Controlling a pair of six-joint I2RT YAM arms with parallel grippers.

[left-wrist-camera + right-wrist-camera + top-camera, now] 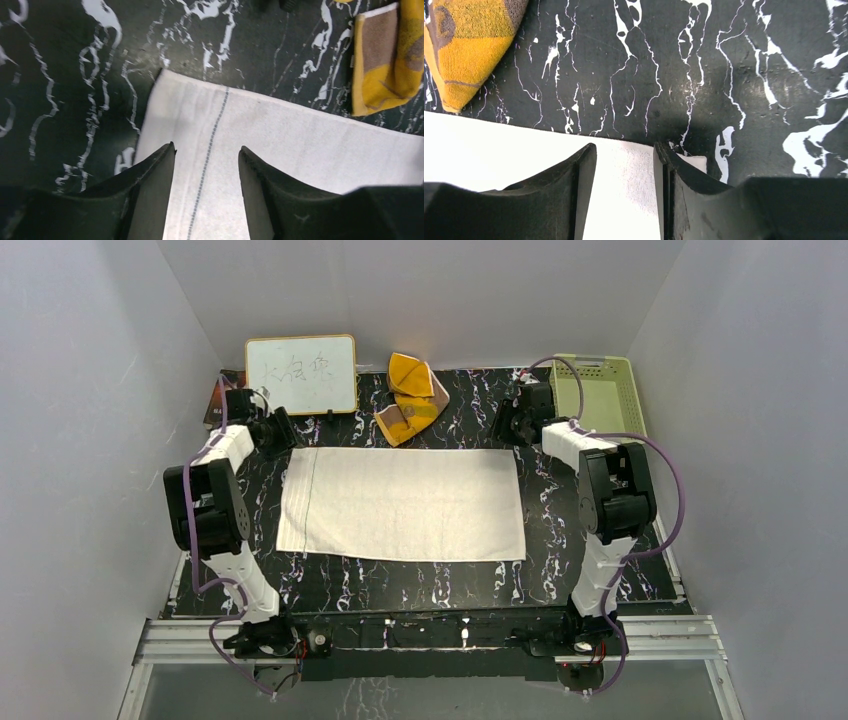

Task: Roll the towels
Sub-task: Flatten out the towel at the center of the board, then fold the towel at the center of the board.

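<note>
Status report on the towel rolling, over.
Both open: left gripper over white towel far-left corner, right gripper over far-right. Towel flat, unrolled. Crumpled orange towel near its far edge.

Left tool (206, 150) far forward, jaws parted — right tool (624, 147) likewise, both angled down.

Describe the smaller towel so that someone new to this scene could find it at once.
Start at the black marbled table, then find the large cream-white towel spread flat in its middle. Just beyond that towel's far edge, right of the whiteboard, lies the orange towel. It alone is crumpled, orange-yellow with brownish reverse showing.
</note>
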